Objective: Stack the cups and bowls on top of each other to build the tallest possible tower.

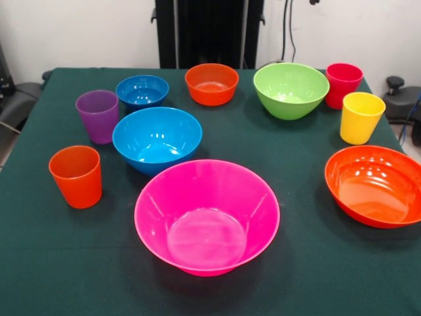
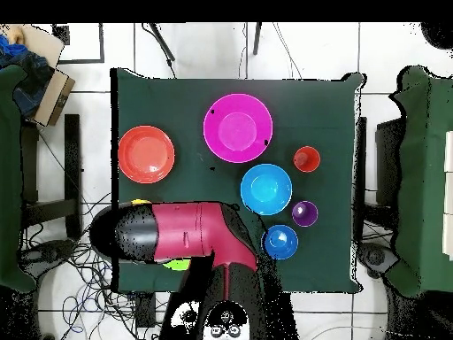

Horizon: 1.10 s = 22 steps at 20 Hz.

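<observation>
All cups and bowls stand apart on the green table, none stacked. In the front view: a large pink bowl, a blue bowl, a small blue bowl, a small orange bowl, a green bowl and a large orange bowl. The cups are orange, purple, red and yellow. In the overhead view the pink bowl and blue bowl show. The folded red and black arm hides the green bowl and nearby cups. The gripper barely shows at the top edge of the front view.
The table is covered in dark green cloth. The robot's black pedestal stands at its far side. Other tables with green covers stand beside the table, and cables lie on the floor near the base.
</observation>
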Each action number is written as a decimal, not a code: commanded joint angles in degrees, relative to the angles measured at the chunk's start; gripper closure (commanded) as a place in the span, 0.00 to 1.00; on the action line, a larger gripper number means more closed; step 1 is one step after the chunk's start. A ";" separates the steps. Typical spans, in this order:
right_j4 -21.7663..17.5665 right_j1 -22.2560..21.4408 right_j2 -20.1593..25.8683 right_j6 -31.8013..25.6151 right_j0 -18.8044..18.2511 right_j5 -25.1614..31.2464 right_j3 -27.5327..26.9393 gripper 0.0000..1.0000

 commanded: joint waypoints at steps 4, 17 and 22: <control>-4.85 2.26 3.67 -2.03 -1.06 -0.17 0.52 0.00; -4.76 3.67 4.27 -1.46 -2.00 -4.44 2.41 0.00; -5.35 5.25 4.50 -1.25 -2.49 -7.49 3.07 0.00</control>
